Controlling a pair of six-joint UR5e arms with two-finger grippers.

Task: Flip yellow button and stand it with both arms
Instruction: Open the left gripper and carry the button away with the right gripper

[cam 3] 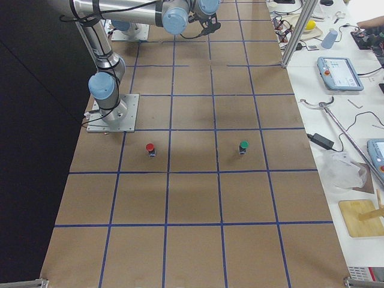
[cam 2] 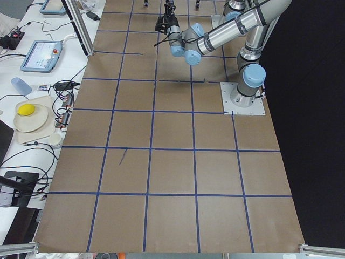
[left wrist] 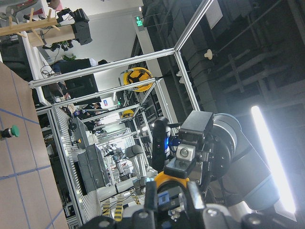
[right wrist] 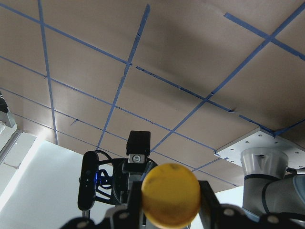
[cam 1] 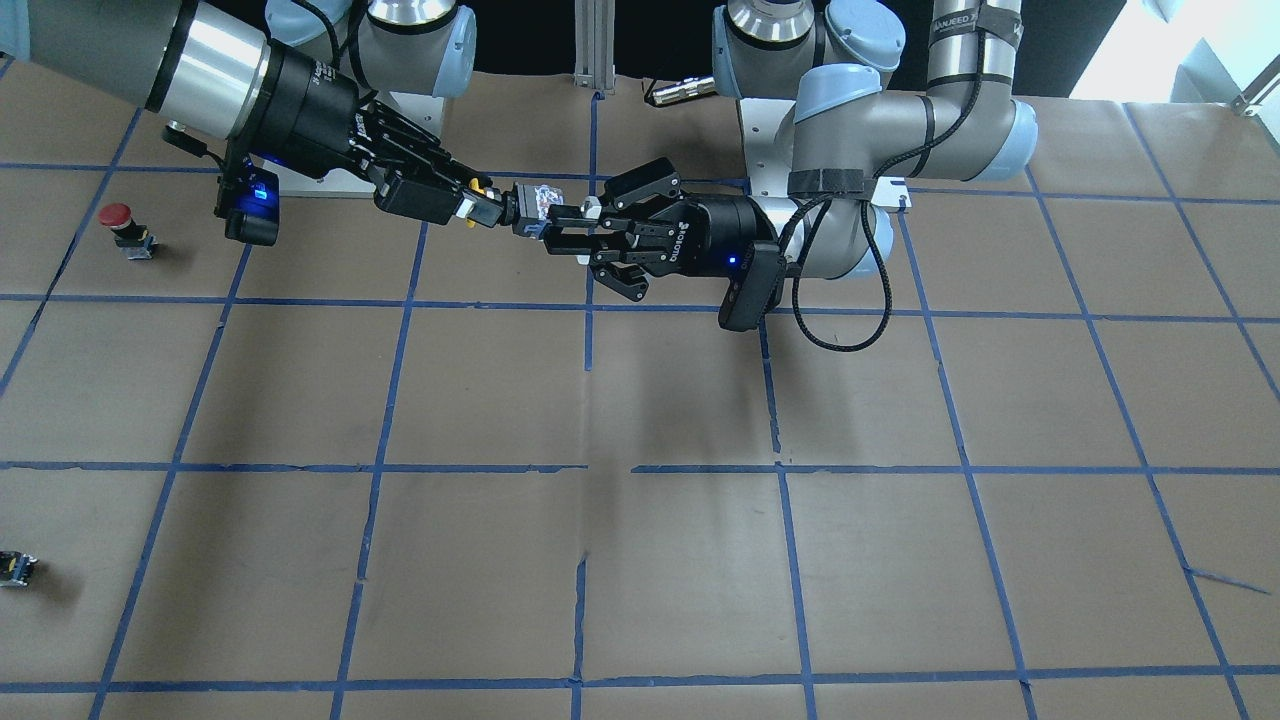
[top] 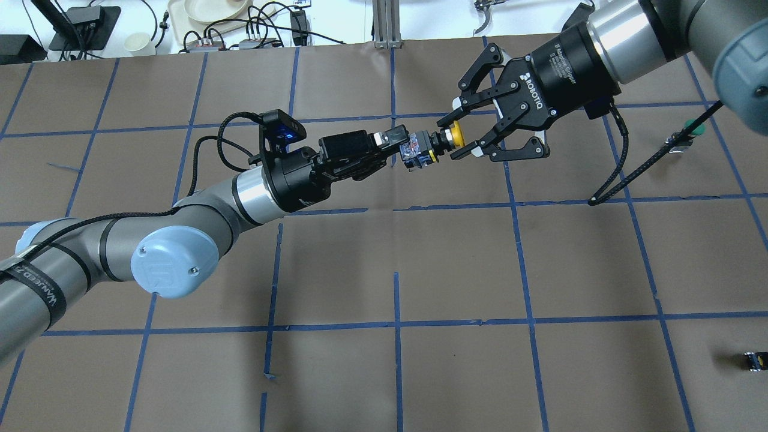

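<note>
Clamped the yellow button point(top: 432, 144) by its grey base, mid-air, in the narrow-set left gripper point(top: 401, 144); bracketed its cap with the right gripper point(top: 453, 139), gripped there too. Likely risked a drop through releasing the base too early.

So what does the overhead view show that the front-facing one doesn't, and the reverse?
Only overhead: the green button, standing on the table. Only front-facing: the red button. Both: the yellow button held in the air by the left gripper, the right gripper straddling its cap, and the small black block.
</note>
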